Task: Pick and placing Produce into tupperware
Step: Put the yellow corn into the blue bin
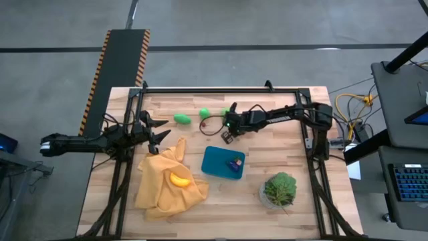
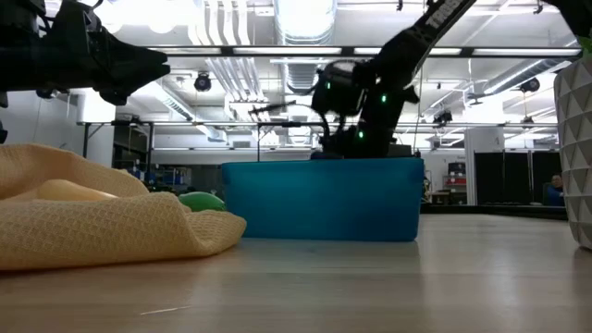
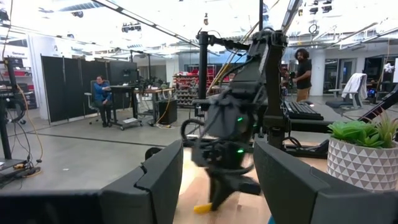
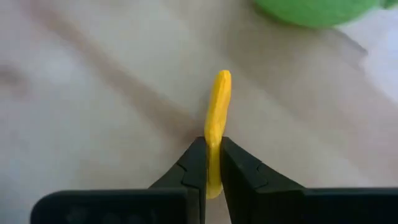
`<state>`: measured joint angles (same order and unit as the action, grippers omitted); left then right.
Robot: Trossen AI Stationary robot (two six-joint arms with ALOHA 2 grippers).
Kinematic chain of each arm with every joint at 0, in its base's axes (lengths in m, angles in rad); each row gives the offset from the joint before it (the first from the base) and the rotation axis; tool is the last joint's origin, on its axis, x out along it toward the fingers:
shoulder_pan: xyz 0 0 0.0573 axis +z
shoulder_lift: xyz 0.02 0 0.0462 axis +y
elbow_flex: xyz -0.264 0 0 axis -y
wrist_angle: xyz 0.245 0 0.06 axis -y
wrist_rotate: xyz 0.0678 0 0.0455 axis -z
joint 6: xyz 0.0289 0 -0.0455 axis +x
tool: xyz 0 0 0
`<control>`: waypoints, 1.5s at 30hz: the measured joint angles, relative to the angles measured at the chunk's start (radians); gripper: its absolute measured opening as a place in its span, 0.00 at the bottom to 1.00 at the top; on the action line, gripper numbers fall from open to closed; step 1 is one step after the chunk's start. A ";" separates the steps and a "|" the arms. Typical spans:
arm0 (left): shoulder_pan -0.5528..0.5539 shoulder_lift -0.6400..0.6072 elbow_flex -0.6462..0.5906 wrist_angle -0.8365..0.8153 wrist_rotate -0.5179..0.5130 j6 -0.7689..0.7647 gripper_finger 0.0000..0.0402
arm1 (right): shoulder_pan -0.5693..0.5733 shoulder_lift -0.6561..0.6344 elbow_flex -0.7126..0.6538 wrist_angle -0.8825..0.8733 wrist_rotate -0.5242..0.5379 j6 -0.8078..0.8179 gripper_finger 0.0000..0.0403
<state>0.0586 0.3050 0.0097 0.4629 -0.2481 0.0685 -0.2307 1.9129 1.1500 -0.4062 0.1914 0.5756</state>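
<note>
Two dark fingers [image 4: 199, 165] of the right gripper [image 1: 228, 136] were pinched on a thin yellow piece [image 4: 217, 118], its long axis running straight out past the tips. It hung over bare wood between the tupperware [image 1: 217, 164] and the tabletop's far edge. Three green pieces [image 1: 182, 119] lay nearer that edge. One purple piece [image 1: 235, 163] sat in the tupperware; one yellow-orange piece [image 1: 179, 179] lay on the mustard cloth [image 1: 160, 191]. Left gripper [image 1: 160, 130] waited, spread open, at the left edge.
</note>
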 joint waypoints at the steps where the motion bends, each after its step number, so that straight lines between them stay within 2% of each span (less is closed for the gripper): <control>1: 0.000 0.000 0.000 0.000 0.000 0.000 0.46 | 0.009 -0.013 0.000 0.003 -0.008 -0.001 0.07; 10: 0.000 0.000 0.000 0.000 -0.004 0.022 0.46 | 0.072 -0.139 0.002 0.023 -0.021 -0.058 0.07; 15: 0.000 0.000 0.000 0.000 -0.004 0.022 0.46 | 0.108 -0.199 0.004 0.025 -0.083 -0.112 0.07; 20: 0.000 0.000 0.000 0.000 -0.004 0.022 0.46 | 0.171 -0.238 0.004 0.009 -0.101 -0.116 0.07; 32: 0.000 0.000 0.000 0.000 -0.004 0.023 0.46 | 0.299 -0.242 0.005 -0.087 -0.120 -0.115 0.07; 45: 0.000 0.002 0.000 0.000 -0.004 0.023 0.46 | 0.317 -0.176 -0.010 -0.173 -0.117 -0.113 0.07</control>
<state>0.0589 0.3073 0.0098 0.4629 -0.2517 0.0910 0.0868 1.7368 1.1400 -0.5791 0.0745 0.4631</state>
